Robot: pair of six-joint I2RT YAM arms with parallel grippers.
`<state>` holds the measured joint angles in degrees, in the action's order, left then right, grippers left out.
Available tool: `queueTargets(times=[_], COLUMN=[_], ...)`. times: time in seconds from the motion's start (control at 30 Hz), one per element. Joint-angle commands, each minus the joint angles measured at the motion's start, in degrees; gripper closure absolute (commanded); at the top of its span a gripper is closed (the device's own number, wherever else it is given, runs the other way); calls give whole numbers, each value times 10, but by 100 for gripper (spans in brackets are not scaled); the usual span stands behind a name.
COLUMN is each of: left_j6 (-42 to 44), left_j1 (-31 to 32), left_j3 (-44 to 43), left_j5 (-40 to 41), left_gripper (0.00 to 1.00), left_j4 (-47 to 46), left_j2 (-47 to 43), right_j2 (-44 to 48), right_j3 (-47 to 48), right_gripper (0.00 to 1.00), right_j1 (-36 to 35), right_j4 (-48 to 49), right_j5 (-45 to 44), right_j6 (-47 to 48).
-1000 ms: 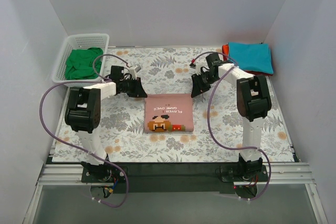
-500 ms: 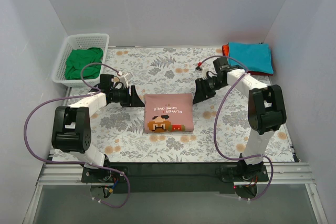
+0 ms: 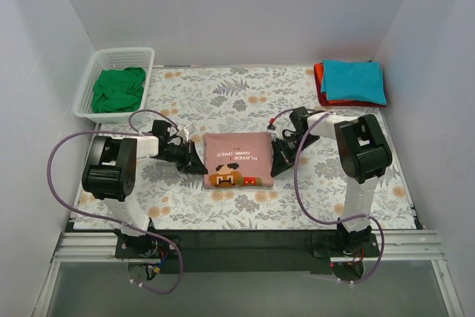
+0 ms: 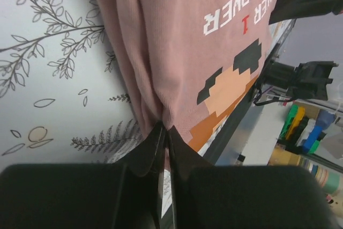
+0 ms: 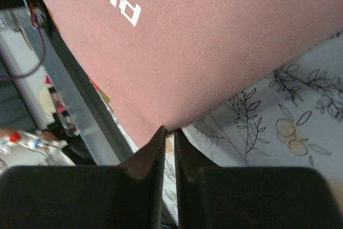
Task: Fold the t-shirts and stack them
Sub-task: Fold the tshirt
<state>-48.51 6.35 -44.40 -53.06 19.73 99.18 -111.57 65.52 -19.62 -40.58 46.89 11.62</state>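
The dusty-pink t-shirt (image 3: 239,155) lies folded in a rectangle at the middle of the floral cloth, its cartoon print facing up. My left gripper (image 3: 199,166) is low at the shirt's near left corner. In the left wrist view its jaws (image 4: 165,129) are closed on a pinch of the pink fabric (image 4: 187,52). At the near right corner sits my right gripper (image 3: 276,166). Its tips (image 5: 169,131) are closed, nipping the edge of the pink shirt (image 5: 203,41). A green t-shirt (image 3: 119,88) lies crumpled in the basket. A folded teal t-shirt (image 3: 355,79) rests on a red-orange one (image 3: 320,79) at the back right.
The white mesh basket (image 3: 111,55) stands at the back left corner. The floral table cloth (image 3: 237,94) covers the work area, with white walls on three sides. A black strip and metal rail (image 3: 245,243) run along the near edge by the arm bases.
Both grippers moved from the shirt's far corners toward me along its sides. They opened on the way and have closed again on the near corners.
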Motion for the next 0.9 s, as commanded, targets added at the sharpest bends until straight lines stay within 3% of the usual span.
queueTargets(times=[0.0, 0.33, 0.37, 0.4, 0.47, 0.6, 0.67, 0.73, 0.77, 0.87], left_j6=[-4, -3, 0, 3, 17, 54, 26, -31, -56, -154], left_j1=[-1, -37, -40, -41, -45, -49, -37, -18, 8, 65], left_j3=[-12, -115, -117, -113, -105, -83, -77, -61, -55, -36], left_j5=[-19, 16, 10, -1, -26, -45, -66, -83, -86, -82], left_gripper=[99, 100, 100, 92, 78, 67, 64, 70, 75, 91], left_j4=[-2, -22, -16, -10, 7, 16, -12, -64, -86, -161], left_j2=[16, 92, 86, 77, 46, -64, -106, -122, -123, -103], right_j2=[-32, -73, -69, -64, -39, 87, 115, 129, 117, 74], right_j3=[15, 124, 137, 142, 135, 106, 95, 77, 69, 78], right_gripper=[96, 99, 88, 75, 57, 55, 53, 66, 88, 99], right_j1=[-1, 35, 34, 36, 35, 36, 34, 18, -2, -42], right_j4=[-7, -4, -7, -35, -49, -35, 23, 115, 152, 199], right_j5=[4, -58, -58, -48, -47, -13, 18, 69, 98, 129], right_j6=[9, 9, 7, 19, 32, 40, -17, -111, -149, -213])
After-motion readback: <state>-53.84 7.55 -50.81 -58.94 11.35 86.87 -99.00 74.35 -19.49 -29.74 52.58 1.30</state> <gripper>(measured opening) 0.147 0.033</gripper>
